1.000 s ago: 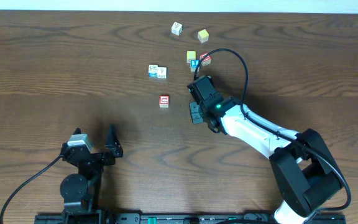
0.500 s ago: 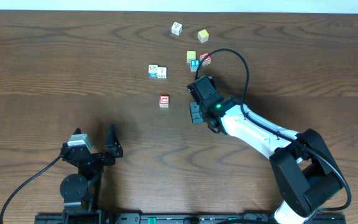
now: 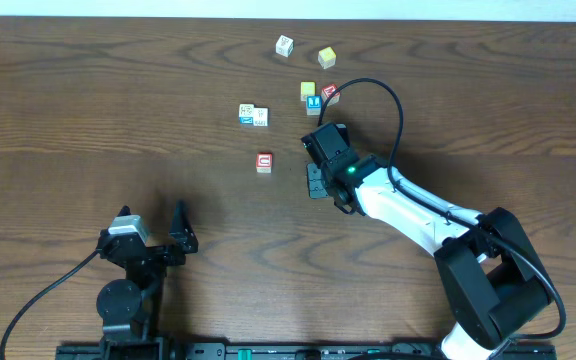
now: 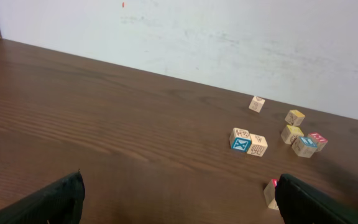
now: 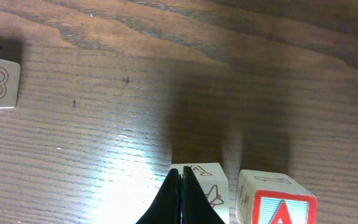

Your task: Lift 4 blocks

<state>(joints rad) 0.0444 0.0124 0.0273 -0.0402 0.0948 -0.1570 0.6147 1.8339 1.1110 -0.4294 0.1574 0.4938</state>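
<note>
The left gripper (image 3: 152, 222) sits low on the left of the wooden table (image 3: 68, 100), jaws spread wide with nothing between them, well apart from every cube. Towards the middle, the pair of white cubes (image 3: 253, 115) touch side by side, and nearer the arms the red-framed U cube (image 3: 264, 161) stands alone. The whitish cube (image 3: 284, 45) lies near the far edge. Right of it is a tight cluster — a yellow cube (image 3: 307, 91), the blue-lettered cube (image 3: 314, 102) and the red-framed A cube (image 3: 330, 93). A second yellow cube (image 3: 326, 57) sits apart, farther back. All four lettered cubes rest on the table. The right gripper (image 5: 182, 174) — jaws pressed shut, holding nothing — points mostly down at other cubes beneath it.
</note>
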